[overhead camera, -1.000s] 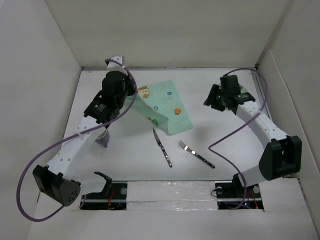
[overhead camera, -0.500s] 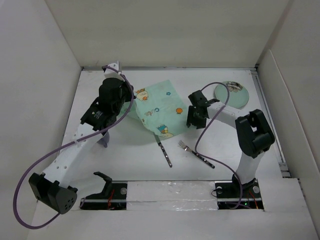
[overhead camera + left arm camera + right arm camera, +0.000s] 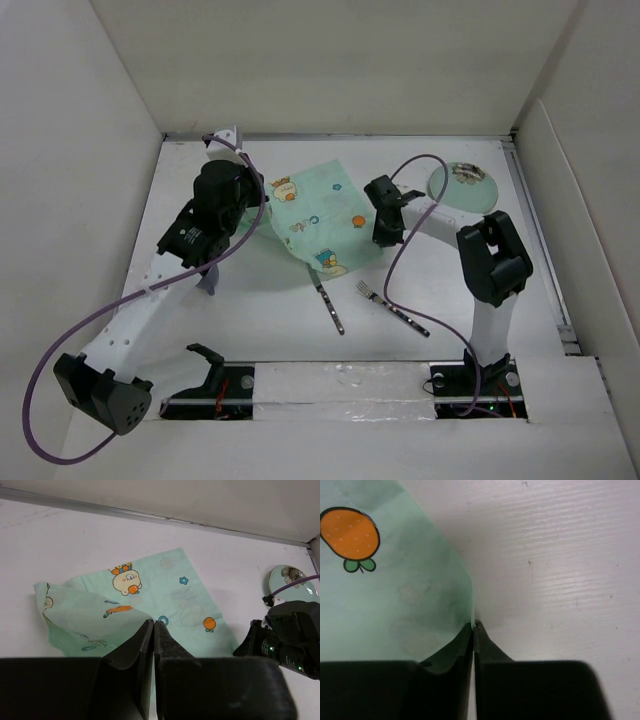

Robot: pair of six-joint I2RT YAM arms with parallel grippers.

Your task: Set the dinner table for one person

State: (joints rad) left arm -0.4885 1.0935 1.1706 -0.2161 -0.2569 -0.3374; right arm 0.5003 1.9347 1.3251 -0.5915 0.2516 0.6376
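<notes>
On the white dinner table lies a mint-green cartoon-printed placemat, its left part raised in a fold. My left gripper is shut on that fold; the left wrist view shows the cloth rising to the closed tips. At the mat's right edge, my right gripper is shut, with the thin cloth edge pinched between its tips. A knife and a fork lie in front of the mat.
A pale green plate sits at the back right, also in the left wrist view as the plate. A purple cup stands partly hidden under the left arm. White walls enclose the table on three sides.
The right arm came down, uncovering the plate, to the placemat's right edge, and its jaws shut there. The left gripper lowered its fold slightly.
</notes>
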